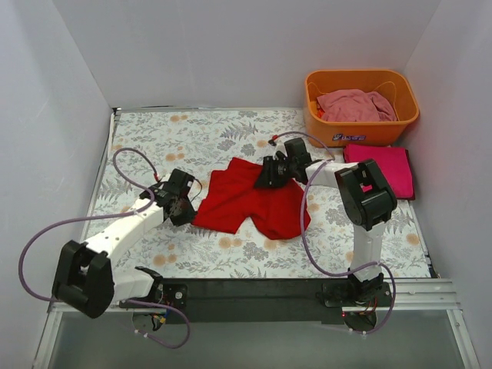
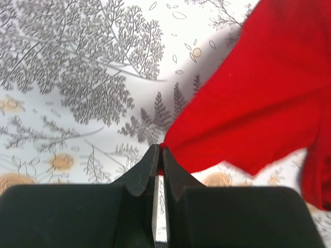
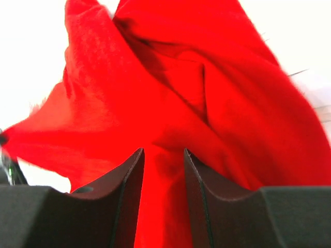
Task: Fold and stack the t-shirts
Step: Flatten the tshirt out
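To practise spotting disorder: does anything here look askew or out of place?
The red tee lies crumpled and skewed mid-table; a pale pink tee sits heaped, unfolded, in the basket.

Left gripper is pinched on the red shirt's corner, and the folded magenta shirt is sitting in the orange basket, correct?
No. The top view shows the folded magenta shirt on the table next to the orange basket, not in it. The left gripper is indeed pinched on the red shirt at its corner.
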Tool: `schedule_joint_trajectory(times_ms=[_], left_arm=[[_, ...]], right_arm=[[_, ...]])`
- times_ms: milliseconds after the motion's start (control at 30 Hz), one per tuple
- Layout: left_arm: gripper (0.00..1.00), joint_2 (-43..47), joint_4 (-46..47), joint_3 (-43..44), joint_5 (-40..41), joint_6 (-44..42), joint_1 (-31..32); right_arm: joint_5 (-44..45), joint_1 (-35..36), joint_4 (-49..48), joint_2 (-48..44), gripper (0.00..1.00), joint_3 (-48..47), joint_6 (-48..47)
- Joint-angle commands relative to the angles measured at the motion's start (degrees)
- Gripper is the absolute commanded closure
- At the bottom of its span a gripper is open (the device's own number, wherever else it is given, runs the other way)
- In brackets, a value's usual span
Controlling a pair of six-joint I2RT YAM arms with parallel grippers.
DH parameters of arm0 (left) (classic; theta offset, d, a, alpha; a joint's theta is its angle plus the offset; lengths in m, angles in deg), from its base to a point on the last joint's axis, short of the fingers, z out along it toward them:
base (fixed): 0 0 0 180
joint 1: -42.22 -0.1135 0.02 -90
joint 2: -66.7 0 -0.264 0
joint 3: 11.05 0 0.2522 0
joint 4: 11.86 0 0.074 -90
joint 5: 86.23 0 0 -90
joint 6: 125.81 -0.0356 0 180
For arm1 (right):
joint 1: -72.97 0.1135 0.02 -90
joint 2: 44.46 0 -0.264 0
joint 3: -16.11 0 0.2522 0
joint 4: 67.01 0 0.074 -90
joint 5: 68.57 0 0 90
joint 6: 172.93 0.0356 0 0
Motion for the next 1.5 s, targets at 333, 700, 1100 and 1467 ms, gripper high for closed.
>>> schedule_joint_trajectory(times_ms=[333,700,1100,1467], left_arm=[[1.00,6.74,0.01,-6.53,-5.41,3.14,0.01],[1.00,12.89,0.09,-2.83,3.82,0.24,-0.08],[1.00,15.71,6.33,-4.59,6.73,-3.10,-0.08],[1.00,12.20,4.32,4.18,18.84,-4.59,-2.71]], right_arm=[[1.88,0.59,7.44,-13.32,0.50,1.63,-4.83],[24.31,-2.54,22.48,-46.21,0.15,25.63,-3.36],[3.13,-15.31,7.39,-47.21,0.15,41.47,7.55],[2.47,-15.31,10.86,-35.60,0.99,21.92,0.71]])
